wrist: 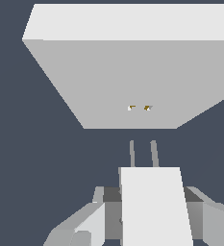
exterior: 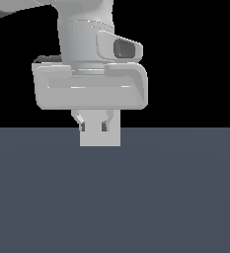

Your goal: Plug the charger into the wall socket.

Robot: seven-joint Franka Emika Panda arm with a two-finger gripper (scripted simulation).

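Note:
In the wrist view the charger point(wrist: 152, 211) is a light-grey block held between my gripper's point(wrist: 151, 204) fingers point(wrist: 100, 214). Its two thin prongs point(wrist: 143, 153) point at the wall socket point(wrist: 128, 77). The socket is an upright light-grey square plate with two small yellowish holes point(wrist: 139, 107) at its centre. The prong tips stop short of the plate, with a gap of dark floor between, and stand roughly in line with the holes. In the exterior view my gripper point(exterior: 93, 127) hangs in front of the socket plate point(exterior: 100, 138). There the charger blends with the plate and cannot be made out.
A flat dark blue-grey floor point(exterior: 175, 197) runs all around the socket, under a black background. My arm's wrist and hand body point(exterior: 92, 84) fill the upper middle of the exterior view and cover the top of the plate.

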